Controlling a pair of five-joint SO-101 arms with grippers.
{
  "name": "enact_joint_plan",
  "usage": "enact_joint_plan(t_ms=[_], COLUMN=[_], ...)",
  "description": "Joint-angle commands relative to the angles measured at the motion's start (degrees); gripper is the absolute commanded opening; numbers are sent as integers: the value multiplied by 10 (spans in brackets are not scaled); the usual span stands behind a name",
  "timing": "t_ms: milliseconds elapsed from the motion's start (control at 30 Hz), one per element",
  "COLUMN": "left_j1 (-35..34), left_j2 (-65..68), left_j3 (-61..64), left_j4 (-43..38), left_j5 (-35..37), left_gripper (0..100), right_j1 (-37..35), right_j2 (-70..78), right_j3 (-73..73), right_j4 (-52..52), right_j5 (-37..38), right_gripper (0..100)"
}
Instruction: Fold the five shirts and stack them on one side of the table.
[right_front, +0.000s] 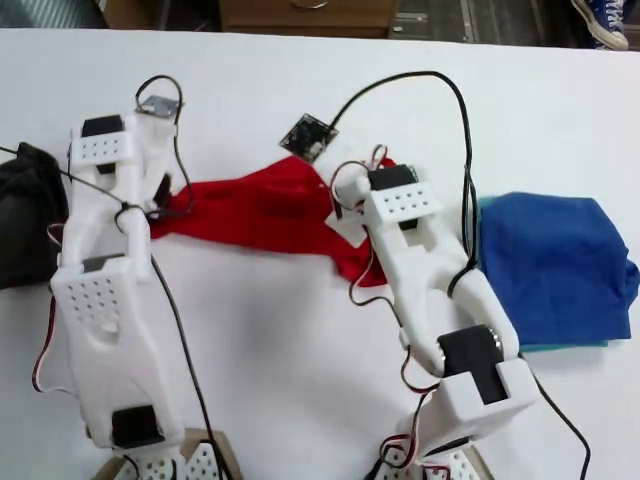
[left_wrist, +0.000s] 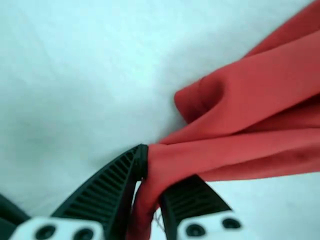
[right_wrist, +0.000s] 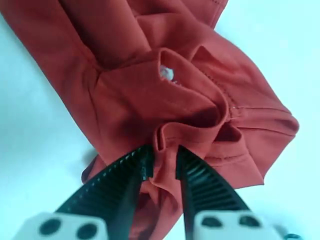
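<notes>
A red shirt lies stretched and bunched across the middle of the white table, between the two arms. My left gripper is shut on the shirt's left end, red cloth pinched between its black ribbed fingers. My right gripper is shut on a rumpled fold at the shirt's right end. In the high view the left arm stands at the shirt's left end and the right arm over its right end.
A folded blue shirt lies on a teal one at the table's right side. A dark bundle of cloth sits at the left edge. Black cables loop over the table behind the arms. The table's far edge is bare white.
</notes>
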Motion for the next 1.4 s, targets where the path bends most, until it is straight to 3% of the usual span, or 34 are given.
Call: enact_joint_plan(t_ms=[0,100,333,567,700,800,1067,1367], left_j1=[-4,-4,-6,15,40,42,56,65], left_j2=[-3,-3,-10,-11,-11,-27,-201,-420], left_j3=[-3,-3,-27,-150,-243,-285,-269,-80], left_j4=[-8,-8,-1,88,169,172,173,171], left_j5=[-4,-4,-4,-18,-46,-47,-47,-72], left_gripper=[21,21,21,21,21,21,21,20], right_j1=[3,5,46,73,87,99,102,102], right_j2=[-2,-5,-84,-153,-193,-237,-320,-338], right_j3=[-25,-25,-104,-172,-172,-173,-260,-390], right_j4=[-6,-7,46,106,102,94,94,97], right_j5=[0,0,1,105,113,110,89,91], right_gripper=[71,19,19,19,20,20,20,20])
